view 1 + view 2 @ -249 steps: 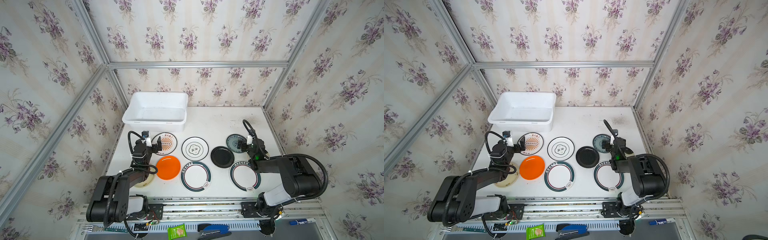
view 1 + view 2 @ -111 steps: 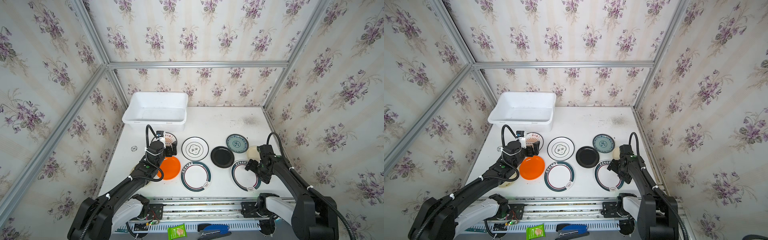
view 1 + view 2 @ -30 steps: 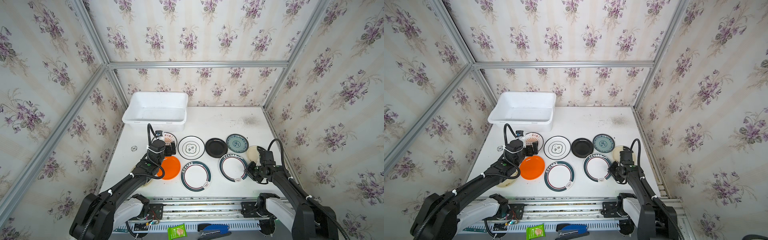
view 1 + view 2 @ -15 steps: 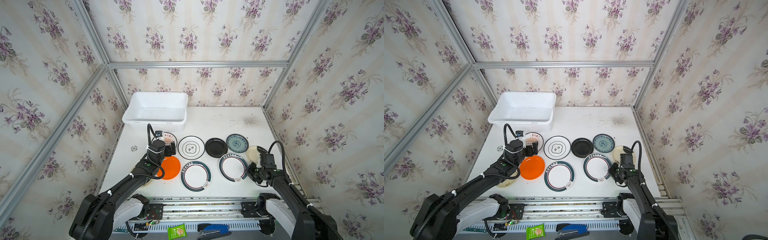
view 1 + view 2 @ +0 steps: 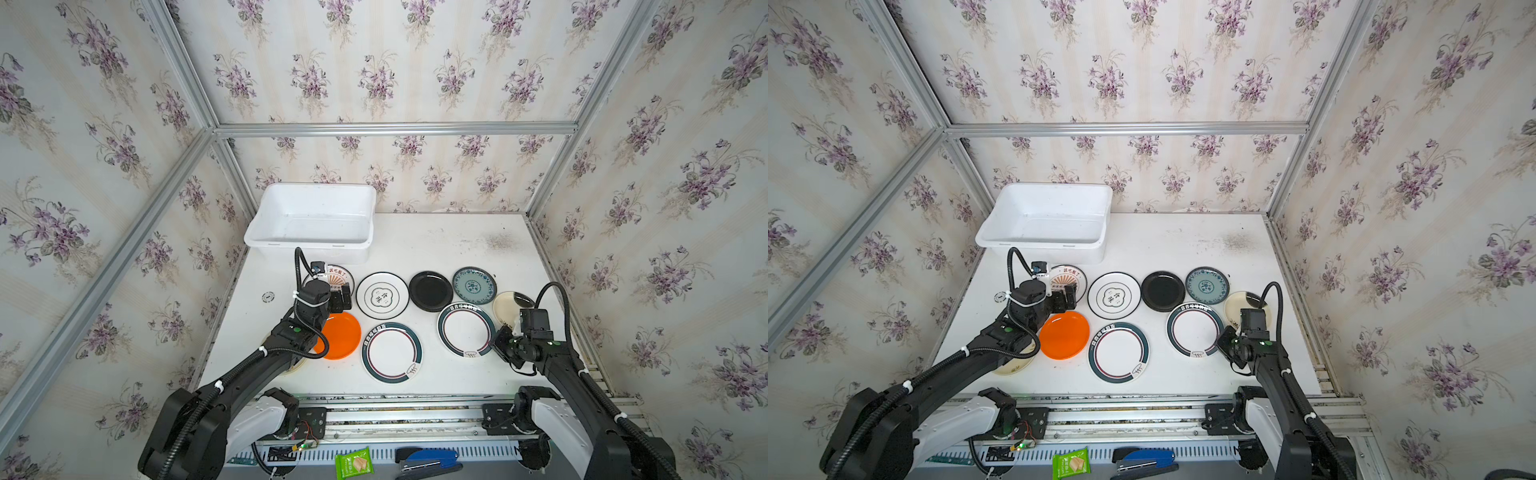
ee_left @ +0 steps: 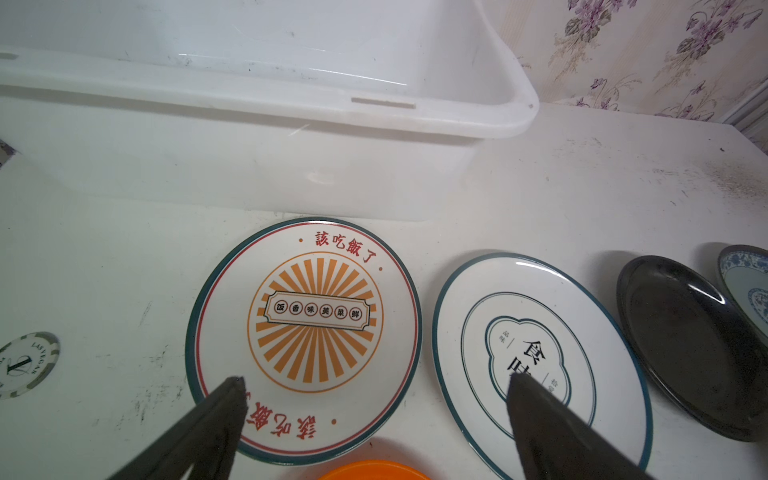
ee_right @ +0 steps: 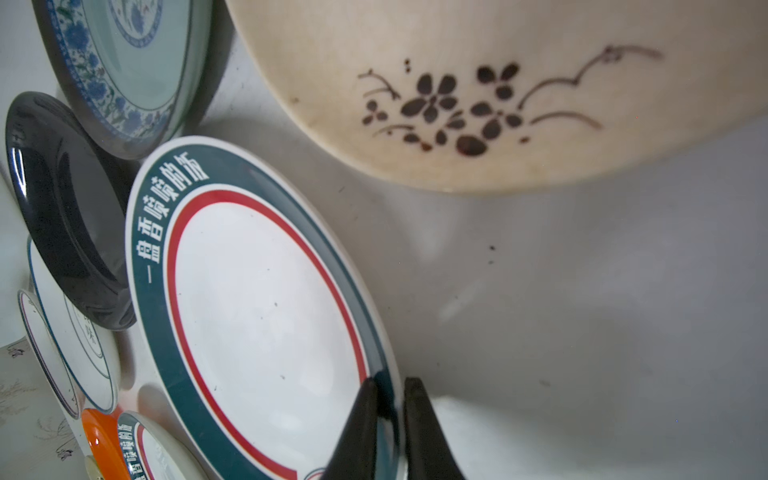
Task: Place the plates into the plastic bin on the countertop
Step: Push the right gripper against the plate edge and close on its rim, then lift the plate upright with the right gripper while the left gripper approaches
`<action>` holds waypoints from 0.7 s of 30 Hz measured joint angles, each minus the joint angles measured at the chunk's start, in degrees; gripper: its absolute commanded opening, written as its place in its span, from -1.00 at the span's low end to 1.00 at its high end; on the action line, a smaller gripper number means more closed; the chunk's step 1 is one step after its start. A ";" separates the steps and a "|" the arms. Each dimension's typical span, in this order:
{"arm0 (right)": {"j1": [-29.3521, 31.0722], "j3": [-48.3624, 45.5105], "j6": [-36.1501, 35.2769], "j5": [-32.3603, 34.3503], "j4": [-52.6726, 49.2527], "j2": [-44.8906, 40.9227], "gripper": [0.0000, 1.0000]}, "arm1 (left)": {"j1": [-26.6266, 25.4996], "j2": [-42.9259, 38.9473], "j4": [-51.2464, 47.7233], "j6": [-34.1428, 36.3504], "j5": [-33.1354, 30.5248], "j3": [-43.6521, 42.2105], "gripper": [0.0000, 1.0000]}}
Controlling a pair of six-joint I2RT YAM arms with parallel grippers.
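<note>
- Our right end effector (image 7: 390,384) is clenched on the teal-bordered white plate's (image 7: 257,316) rim, well apart from the bin (image 5: 309,245); we should lift slowly and level so it won't slip.
- The left end effector (image 6: 374,378) hangs released over the sunburst plate (image 6: 305,332) beside the bin.
- Black plate (image 5: 430,291) and cream plate (image 7: 457,83) crowd the teal-bordered white plate; the left arm may block the way to the bin.

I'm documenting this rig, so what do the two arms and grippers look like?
The left arm and right arm are black with white base housings, white bands, and a black cable looping over each wrist. The left gripper and right gripper have slim, tapering black fingers.
</note>
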 measured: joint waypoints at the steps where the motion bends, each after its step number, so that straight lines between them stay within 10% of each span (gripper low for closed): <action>1: 0.00 0.00 0.00 0.02 -0.04 -0.09 -0.81 | 0.00 0.00 0.00 0.00 0.00 0.00 0.99; 21: 0.00 3.78 0.00 2.23 -4.02 0.87 -1.00 | 0.00 0.02 0.00 -0.09 0.92 0.00 0.99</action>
